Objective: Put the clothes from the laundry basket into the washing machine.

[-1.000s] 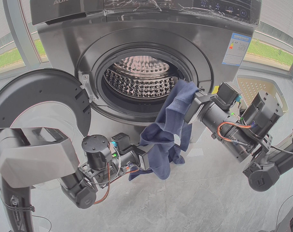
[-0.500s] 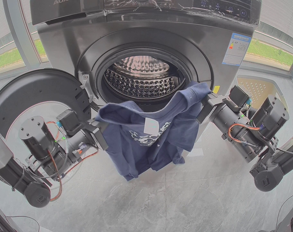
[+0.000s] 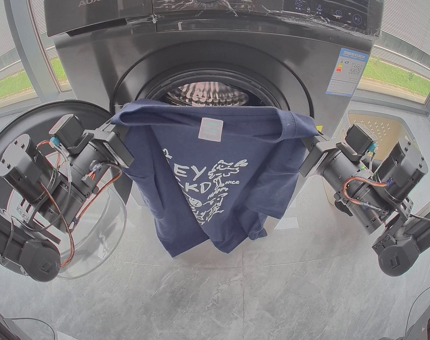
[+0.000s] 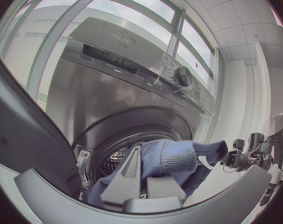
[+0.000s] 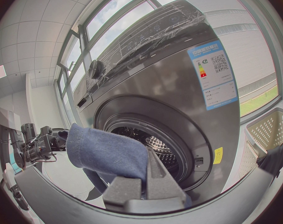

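A navy T-shirt (image 3: 210, 175) with white print hangs spread out in front of the washing machine's (image 3: 215, 38) open drum (image 3: 208, 93). My left gripper (image 3: 118, 133) is shut on its left shoulder, my right gripper (image 3: 309, 142) shut on its right shoulder. The shirt is stretched between them at the height of the drum opening and covers most of it. In the left wrist view the fingers (image 4: 129, 175) pinch blue fabric (image 4: 169, 156). The right wrist view shows its fingers (image 5: 157, 175) clamped on the cloth (image 5: 107, 154).
The round door (image 3: 40, 133) stands swung open at the left, behind my left arm. A beige laundry basket (image 3: 380, 128) sits right of the machine, with a dark garment (image 5: 273, 159) over its rim. Grey tiled floor lies below the shirt.
My left gripper has swung up and to the left with its corner, pulling the bunched shirt out flat. The right gripper has shifted a little right and down, and the shirt now hangs wide before the drum.
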